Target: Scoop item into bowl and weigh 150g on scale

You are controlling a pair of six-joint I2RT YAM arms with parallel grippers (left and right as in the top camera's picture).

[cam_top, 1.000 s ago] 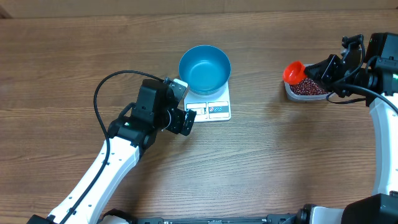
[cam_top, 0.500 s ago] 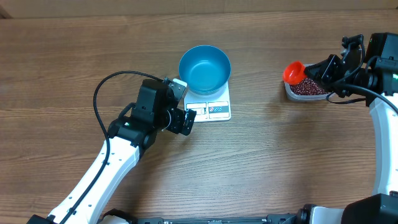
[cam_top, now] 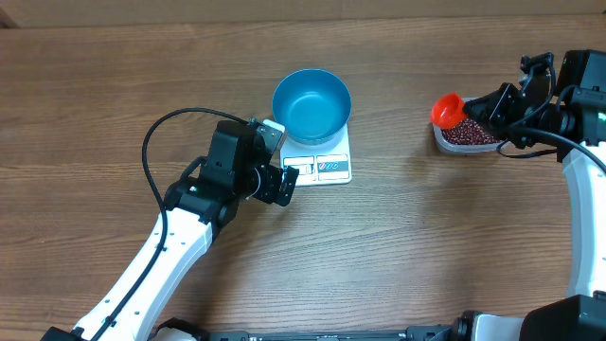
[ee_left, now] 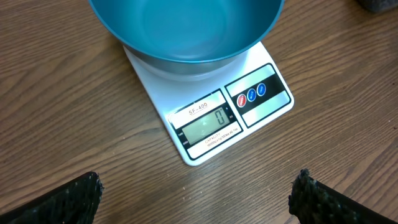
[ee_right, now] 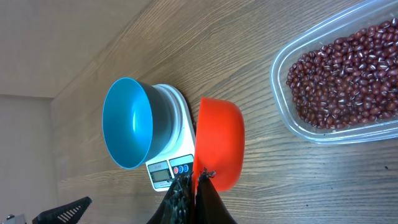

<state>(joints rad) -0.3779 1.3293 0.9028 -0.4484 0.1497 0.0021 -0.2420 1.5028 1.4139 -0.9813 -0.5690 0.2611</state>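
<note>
— The brown wood-grain bench (cam_top: 398,237): what sits on it, seen from above?

— The blue bowl (cam_top: 311,104) stands on the white scale (cam_top: 322,163) near the middle of the far half. Well off to my right is a clear tub (cam_top: 441,142) with the dark red-brown beans (cam_top: 471,134) heaped in it. My left tool (cam_top: 279,158) rests just beside the scale's left edge, jaws spread wide and holding nothing. My right tool (cam_top: 483,106) hangs over the tub, clamped on an orange scoop (cam_top: 447,110) that sticks out past the tub's left end.

— And from your left wrist?

— The bowl (ee_left: 186,28) fills the top of the view and overhangs the scale (ee_left: 155,74); its inside shows plain blue. The display (ee_left: 208,121) reads zero, and one red and two blue buttons (ee_left: 252,94) sit beside it. My two black fingers (ee_left: 62,199) only peek in at the bottom corners, far apart, with bare wood between them.

— Right wrist?

— My right tool (ee_right: 194,193) is pinched tight on the scoop (ee_right: 221,149) at its lower edge. I see the scoop's outside only, so I cannot tell what is in it. The tub (ee_right: 292,121) lies to one side with the beans (ee_right: 345,78) inside it; the bowl (ee_right: 127,130) and scale (ee_right: 180,134) lie to the other side, apart from the scoop.
</note>
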